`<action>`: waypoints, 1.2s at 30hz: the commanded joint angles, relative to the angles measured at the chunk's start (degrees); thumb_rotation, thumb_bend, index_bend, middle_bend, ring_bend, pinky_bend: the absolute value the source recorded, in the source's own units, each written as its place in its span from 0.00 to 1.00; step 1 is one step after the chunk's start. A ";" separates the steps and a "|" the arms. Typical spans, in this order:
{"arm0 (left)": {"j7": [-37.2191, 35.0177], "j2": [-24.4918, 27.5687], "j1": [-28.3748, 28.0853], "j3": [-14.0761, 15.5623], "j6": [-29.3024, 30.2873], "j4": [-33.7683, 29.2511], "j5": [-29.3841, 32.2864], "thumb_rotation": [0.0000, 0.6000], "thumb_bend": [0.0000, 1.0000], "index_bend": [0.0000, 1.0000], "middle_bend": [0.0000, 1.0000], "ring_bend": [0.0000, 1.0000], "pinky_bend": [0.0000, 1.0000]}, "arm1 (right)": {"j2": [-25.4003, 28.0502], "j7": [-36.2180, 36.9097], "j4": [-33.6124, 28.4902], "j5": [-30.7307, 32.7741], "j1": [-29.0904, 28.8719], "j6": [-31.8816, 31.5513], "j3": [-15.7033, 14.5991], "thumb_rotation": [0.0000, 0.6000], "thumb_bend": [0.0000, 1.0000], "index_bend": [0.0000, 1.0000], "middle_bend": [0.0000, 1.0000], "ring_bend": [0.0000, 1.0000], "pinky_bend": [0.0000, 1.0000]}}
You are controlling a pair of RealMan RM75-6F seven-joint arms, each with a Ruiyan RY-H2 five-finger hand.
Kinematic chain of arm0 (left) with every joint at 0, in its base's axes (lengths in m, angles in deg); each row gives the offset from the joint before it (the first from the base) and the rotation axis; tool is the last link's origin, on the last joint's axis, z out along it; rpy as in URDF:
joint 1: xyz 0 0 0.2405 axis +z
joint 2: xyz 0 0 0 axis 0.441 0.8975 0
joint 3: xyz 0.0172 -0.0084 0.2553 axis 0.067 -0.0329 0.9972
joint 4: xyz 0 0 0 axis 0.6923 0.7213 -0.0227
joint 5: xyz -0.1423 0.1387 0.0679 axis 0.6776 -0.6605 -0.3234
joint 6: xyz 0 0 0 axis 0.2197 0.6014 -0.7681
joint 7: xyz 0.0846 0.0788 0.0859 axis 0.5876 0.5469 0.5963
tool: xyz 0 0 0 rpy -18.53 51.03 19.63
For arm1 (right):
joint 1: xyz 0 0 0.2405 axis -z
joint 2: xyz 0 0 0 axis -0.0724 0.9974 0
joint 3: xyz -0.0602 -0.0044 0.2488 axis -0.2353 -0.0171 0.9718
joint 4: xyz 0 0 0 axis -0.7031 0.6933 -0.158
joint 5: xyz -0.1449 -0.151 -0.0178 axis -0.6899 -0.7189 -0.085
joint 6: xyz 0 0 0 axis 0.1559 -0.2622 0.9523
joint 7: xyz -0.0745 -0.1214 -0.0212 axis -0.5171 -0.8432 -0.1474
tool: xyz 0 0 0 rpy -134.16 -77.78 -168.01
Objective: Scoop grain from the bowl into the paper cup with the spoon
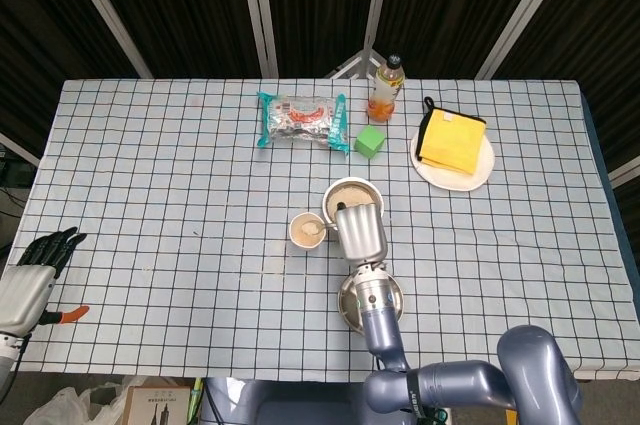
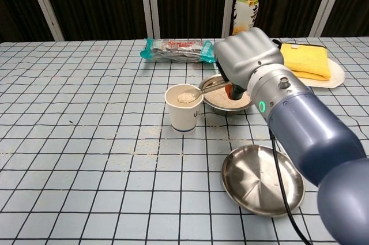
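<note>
Nearest on the checked counter (image 2: 69, 158) sits an empty steel dish (image 2: 263, 180). Beyond it, the right hand (image 2: 245, 60) has its fingers clenched around the metal spoon (image 2: 199, 91), whose heaped bowl hangs over the white paper cup (image 2: 184, 108). Just right of the cup, the metal bowl (image 2: 226, 100) holds pale grain. Scattered grains lie before the cup. The left hand (image 1: 32, 273) rests off the counter's near-left edge, fingers released.
</note>
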 commanded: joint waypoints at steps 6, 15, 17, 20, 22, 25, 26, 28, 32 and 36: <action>0.23 -0.04 0.01 0.05 0.02 -0.12 -0.05 1.00 0.00 0.00 0.00 0.00 0.00 | 0.74 2.86 7.15 -11.36 0.27 1.76 -7.03 1.00 0.50 0.64 0.92 0.98 1.00; 0.28 -0.05 0.01 0.01 -0.02 -0.15 0.14 1.00 0.00 0.00 0.00 0.00 0.00 | 1.26 6.41 16.62 -23.28 0.76 3.03 -12.83 1.00 0.50 0.64 0.92 0.98 1.00; 0.29 -0.04 -0.02 0.01 -0.08 -0.18 0.18 1.00 0.00 0.00 0.00 0.00 0.00 | 1.08 7.26 17.95 -24.54 1.18 3.31 -13.01 1.00 0.50 0.64 0.92 0.98 1.00; 0.36 -0.05 -0.03 0.01 -0.09 -0.18 0.20 1.00 0.00 0.00 0.00 0.00 0.00 | 0.56 8.33 19.27 -25.34 2.14 3.76 -12.59 1.00 0.50 0.64 0.92 0.98 1.00; 0.40 -0.05 -0.01 -0.01 -0.02 -0.18 0.20 1.00 0.00 0.00 0.00 0.00 0.00 | 0.34 8.47 20.21 -26.20 2.50 3.94 -12.49 1.00 0.50 0.64 0.92 0.98 1.00; 0.41 -0.05 -0.02 0.02 -0.09 -0.19 0.23 1.00 0.00 0.00 0.00 0.00 0.00 | 0.35 9.11 21.06 -28.07 2.60 3.72 -12.09 1.00 0.50 0.64 0.92 0.98 1.00; 0.42 -0.05 -0.04 0.01 -0.12 -0.19 0.26 1.00 0.00 0.00 0.00 0.00 0.00 | 0.36 9.47 21.40 -28.97 2.62 3.45 -11.89 1.00 0.50 0.64 0.92 0.98 1.00; 0.47 -0.08 -0.05 -0.01 -0.13 -0.20 0.30 1.00 0.00 0.00 0.00 0.00 0.00 | 0.38 9.37 22.31 -30.42 2.81 3.44 -12.22 1.00 0.50 0.64 0.92 0.98 1.00; 0.49 -0.09 -0.03 0.00 -0.08 -0.18 0.26 1.00 0.00 0.00 0.00 0.00 0.00 | 0.96 8.52 23.97 -33.46 3.00 4.24 -13.56 1.00 0.50 0.64 0.92 0.98 1.00; 0.53 -0.08 -0.03 -0.01 -0.10 -0.17 0.33 1.00 0.00 0.00 0.00 0.00 0.00 | 0.79 9.54 24.19 -34.68 3.55 3.35 -12.00 1.00 0.50 0.64 0.92 0.98 1.00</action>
